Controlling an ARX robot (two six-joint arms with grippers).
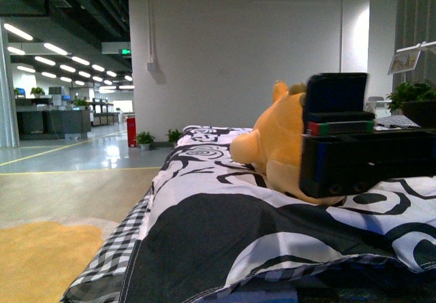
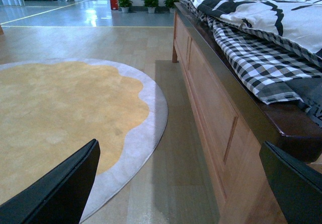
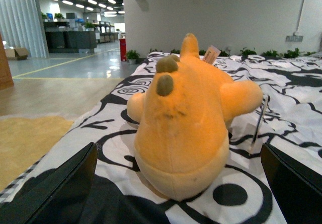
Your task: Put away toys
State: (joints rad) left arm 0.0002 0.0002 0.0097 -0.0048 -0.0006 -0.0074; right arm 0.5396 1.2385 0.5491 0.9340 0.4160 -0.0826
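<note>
- Approach step: right gripper (image 3: 178,148) jaws spread, facing orange plush toy (image 3: 186,118) on quilt (image 3: 302,98), no contact.
- Next: advance, clamp its body.
- Left gripper (image 2: 178,144) released, idle.

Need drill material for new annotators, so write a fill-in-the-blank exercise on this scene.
1. The orange plush toy lies on the ____, atop a black-and-white quilt.
2. The right tool, facing the toy, is ____.
3. The left tool holds ____.
4. A round yellow ____ lies on the floor.
Missing words: bed; open; nothing; rug.
</note>
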